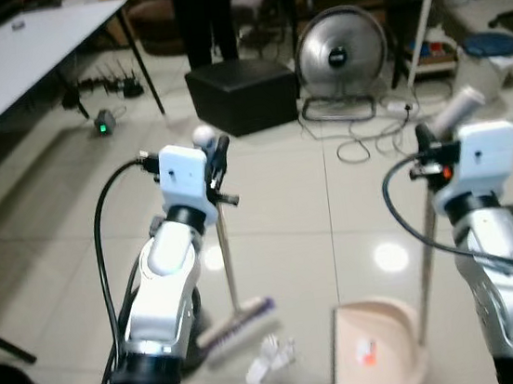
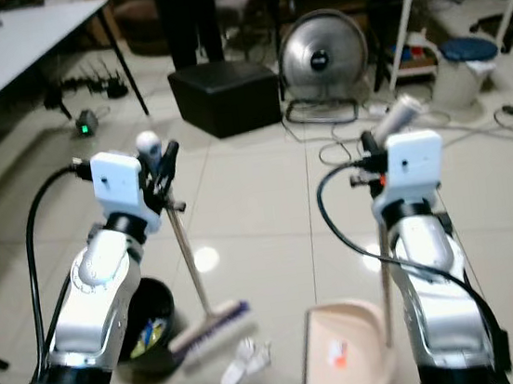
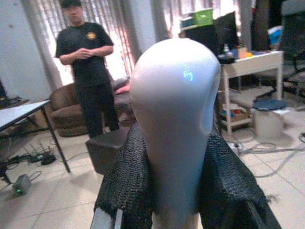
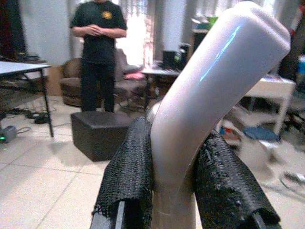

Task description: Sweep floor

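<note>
Two end effectors clamped | left (image 1: 218, 159): broom (image 1: 237, 321) | right (image 1: 422, 146): dustpan (image 1: 377, 346) | crumpled, perhaps paper, litter (image 1: 270, 359)

No text, brand or number can be read. The round emblem on the person's black shirt (image 3: 90, 36) and the dark badge at the fan's (image 1: 340, 50) hub are too blurred.

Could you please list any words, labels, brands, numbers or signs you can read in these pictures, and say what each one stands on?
No text can be read.
Badge at the hub of the floor fan: too blurred to read.
Yellow emblem on the person's black T-shirt: too small to read.
Orange mark inside the dustpan: a smudge, no letters visible.
Small glowing mark on the broom handle: unreadable.
</note>
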Tool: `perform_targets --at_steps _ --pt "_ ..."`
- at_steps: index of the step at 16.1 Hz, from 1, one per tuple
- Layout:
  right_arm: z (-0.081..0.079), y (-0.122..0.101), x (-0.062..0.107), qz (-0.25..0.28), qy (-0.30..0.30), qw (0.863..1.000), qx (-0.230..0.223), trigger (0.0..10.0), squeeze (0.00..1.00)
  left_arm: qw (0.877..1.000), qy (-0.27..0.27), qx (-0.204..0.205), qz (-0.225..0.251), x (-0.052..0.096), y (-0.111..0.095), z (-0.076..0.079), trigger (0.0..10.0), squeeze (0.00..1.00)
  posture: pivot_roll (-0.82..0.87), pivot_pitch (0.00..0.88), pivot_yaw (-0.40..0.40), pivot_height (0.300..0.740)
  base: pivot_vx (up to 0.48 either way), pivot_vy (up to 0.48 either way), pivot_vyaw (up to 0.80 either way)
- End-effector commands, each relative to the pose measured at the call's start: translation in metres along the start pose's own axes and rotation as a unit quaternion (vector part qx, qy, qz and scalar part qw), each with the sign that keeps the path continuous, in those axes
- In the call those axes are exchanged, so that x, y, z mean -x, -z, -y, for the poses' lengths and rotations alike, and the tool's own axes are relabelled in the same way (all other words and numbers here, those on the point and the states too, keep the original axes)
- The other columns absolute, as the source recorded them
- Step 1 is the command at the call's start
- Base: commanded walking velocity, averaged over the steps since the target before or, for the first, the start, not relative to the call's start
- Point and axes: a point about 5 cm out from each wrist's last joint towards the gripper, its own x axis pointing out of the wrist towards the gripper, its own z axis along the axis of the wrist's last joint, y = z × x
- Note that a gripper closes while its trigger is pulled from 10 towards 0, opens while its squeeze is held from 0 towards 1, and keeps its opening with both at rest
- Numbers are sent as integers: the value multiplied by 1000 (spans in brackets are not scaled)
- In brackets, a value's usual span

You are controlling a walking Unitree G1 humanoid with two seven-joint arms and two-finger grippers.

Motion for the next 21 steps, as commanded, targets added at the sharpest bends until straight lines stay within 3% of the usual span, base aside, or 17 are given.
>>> perform_targets --at_steps 1,3,5,8,13,15,18,21 --pt "-12 -4 -3 20 -28 999 -6 10000 0 1000 -8 -20 -18 0 5 -9 10000 0 -34 1 67 740 0 0 0" --pt "-15 6 -6 7 -38 999 -1 10000 0 998 27 -44 -35 -1 14 -1 10000 0 -21 26 67 740 0 0 0" --pt "-17 19 -7 -3 -50 999 7 10000 0 999 -4 -37 -28 -5 20 -3 10000 0 -10 65 80 740 0 0 0" --pt "-16 31 -7 16 -22 1000 1 10000 0 999 -35 -5 -3 -9 28 -4 10000 0 -3 167 95 740 0 0 0" --pt "-20 31 -6 55 -29 998 16 10000 0 998 -48 -27 26 -9 33 7 10000 0 -10 277 114 740 0 0 0" --pt "-19 33 -8 71 -27 996 41 10000 0 998 -51 -23 35 -10 36 16 10000 0 1 322 110 740 0 0 0" --pt "-13 37 -14 82 -4 996 44 10000 0 997 -62 -3 44 -15 36 28 10000 0 18 361 114 740 0 0 0" --pt "-23 37 -20 103 13 994 20 10000 0 996 -81 9 39 -22 39 35 10000 0 17 381 106 740 0 0 0"
